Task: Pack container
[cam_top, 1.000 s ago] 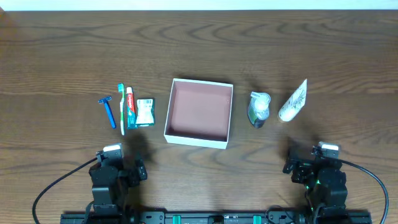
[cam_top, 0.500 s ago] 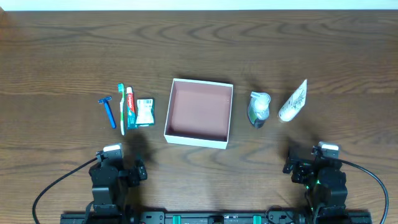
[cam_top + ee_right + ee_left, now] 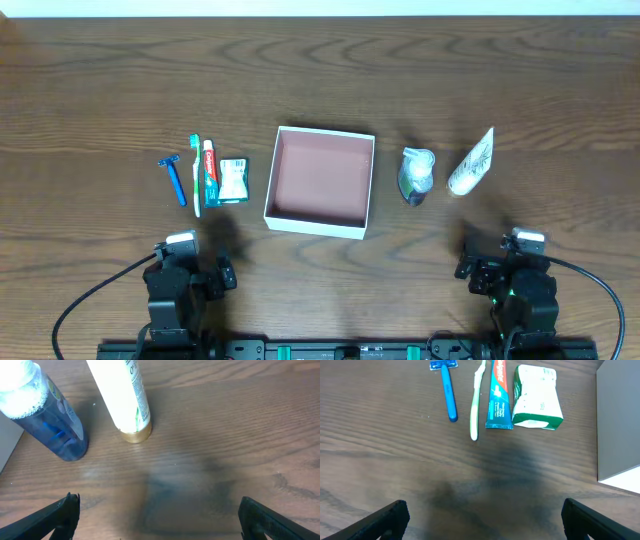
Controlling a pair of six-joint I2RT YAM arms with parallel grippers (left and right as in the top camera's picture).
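Both arms are sitting folded low at the near edge of the scene, well apart from each other: the left arm [image 3: 172, 300] at the near left, the right arm [image 3: 522, 298] at the near right. Each wrist is pointing its gripper toward the far side and tilting it downward. The left gripper [image 3: 485, 519] is holding its jaws spread wide and empty, with only the dark fingertips [image 3: 395, 514] showing (one at each lower corner of its wrist view). The right gripper [image 3: 157, 519] is posing alike, its jaws far apart and gripping nothing.
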